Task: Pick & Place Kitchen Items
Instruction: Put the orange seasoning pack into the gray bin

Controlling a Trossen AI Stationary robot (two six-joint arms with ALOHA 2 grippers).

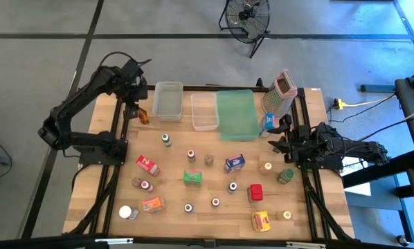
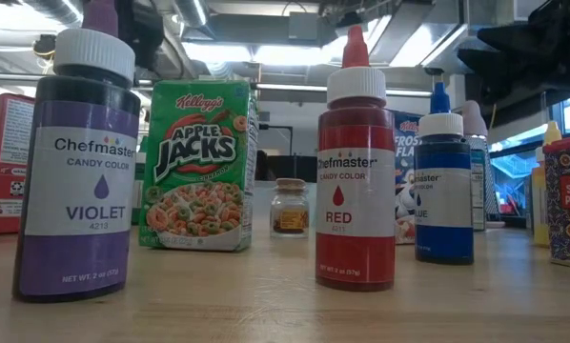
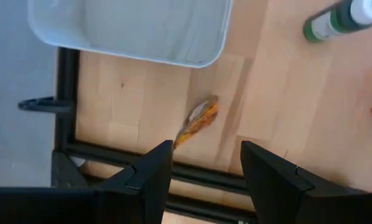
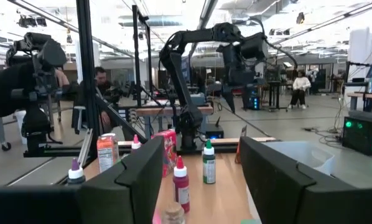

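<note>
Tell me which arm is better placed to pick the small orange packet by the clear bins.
Left. The left end effector hangs open above the orange packet at the table's left rear corner, beside the clear bin. The right end effector waits across the table by the grater.

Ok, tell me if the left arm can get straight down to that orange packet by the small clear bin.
Probably yes. The left tool hangs open above the orange packet, which lies flat on bare wood. The clear bin and the table frame's black rail sit close by, but nothing covers the packet.
</note>
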